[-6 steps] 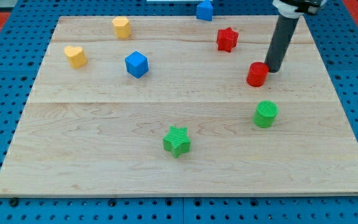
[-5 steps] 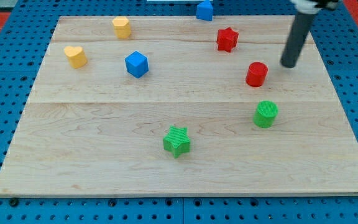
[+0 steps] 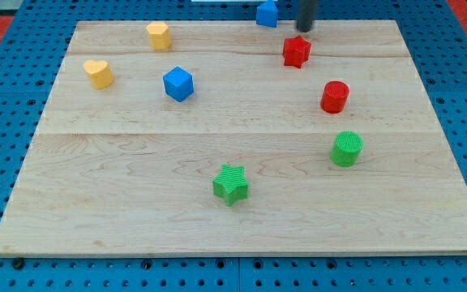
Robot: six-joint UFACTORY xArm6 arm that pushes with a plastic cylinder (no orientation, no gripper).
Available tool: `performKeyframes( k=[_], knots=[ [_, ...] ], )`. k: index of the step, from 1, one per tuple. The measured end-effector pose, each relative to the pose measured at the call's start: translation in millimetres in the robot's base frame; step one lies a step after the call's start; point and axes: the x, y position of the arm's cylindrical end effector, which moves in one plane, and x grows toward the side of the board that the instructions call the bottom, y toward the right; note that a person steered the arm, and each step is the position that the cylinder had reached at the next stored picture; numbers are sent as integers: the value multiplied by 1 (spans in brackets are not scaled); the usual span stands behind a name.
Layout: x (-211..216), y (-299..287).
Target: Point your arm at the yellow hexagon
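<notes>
At the top edge of the frame, right of centre: my tip (image 3: 305,29), blurred, on the desk (image 3: 136,170) just behind the red star, to the right of the blue block (image 3: 267,13).

The rod is a plain tool with nothing to open or close, and it grips nothing; the tip appears clear of both neighbours, though the blur makes contact hard to judge. Yellow hexagon (image 3: 159,36) sits in the upper left of the frame, well apart from the tip. Yellow heart (image 3: 98,73) lies lower left of the hexagon; blue cube (image 3: 178,83) lower right of it. Red cylinder (image 3: 335,96) is right of centre, green cylinder (image 3: 347,149) just below it. Green star (image 3: 231,183) is near the bottom centre. The blue block at the top edge is partly cut off, so its shape is unclear.
</notes>
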Motion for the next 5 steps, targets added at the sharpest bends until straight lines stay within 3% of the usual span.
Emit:
performKeyframes(
  k=[2,5],
  knots=[
    [43,-126],
    [64,-255]
  ],
)
